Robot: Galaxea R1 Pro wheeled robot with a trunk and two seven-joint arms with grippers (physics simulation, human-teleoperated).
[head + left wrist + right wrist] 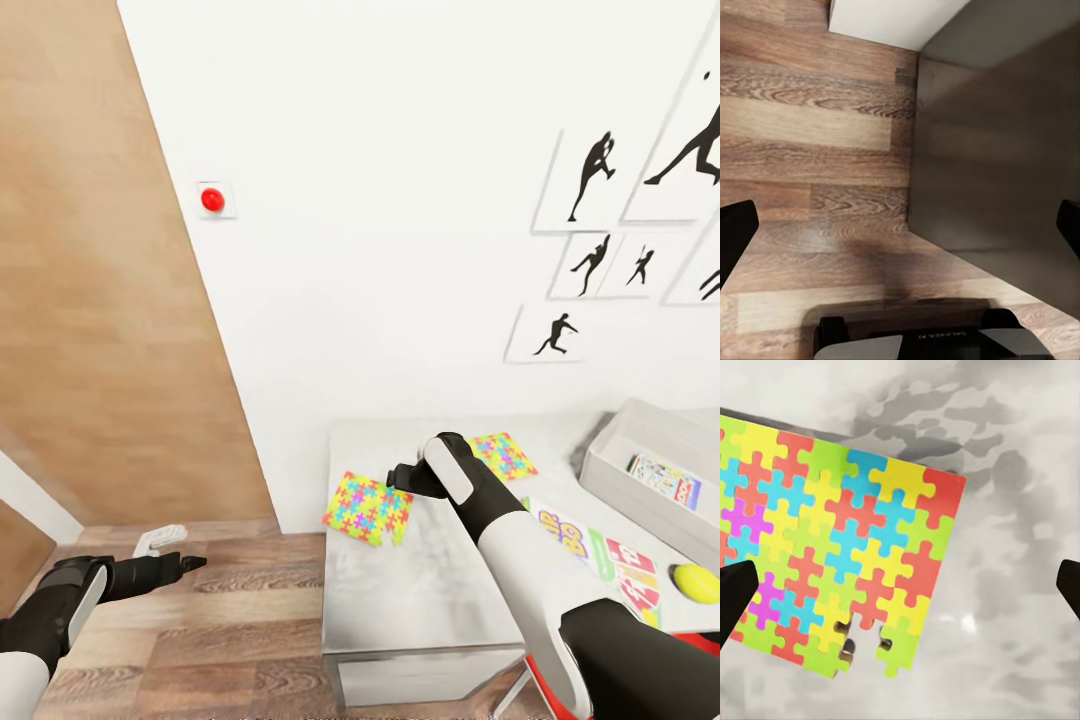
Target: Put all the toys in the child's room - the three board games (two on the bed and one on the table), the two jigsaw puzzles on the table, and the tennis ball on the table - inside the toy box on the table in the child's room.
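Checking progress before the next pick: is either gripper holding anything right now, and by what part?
Nothing is held. The right gripper is open above the near jigsaw puzzle on the table; the left gripper is open over the floor.

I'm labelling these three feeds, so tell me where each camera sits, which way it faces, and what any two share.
Head view: on the robot's head, looking down at the table, wall and floor; both arms show.
Left wrist view: on the left arm, looking down at the wood floor; dark fingertips at the edges.
Right wrist view: on the right arm, looking down at a jigsaw puzzle; fingertips spread wide.
Shared: head and right wrist views both show that puzzle and the right end effector.
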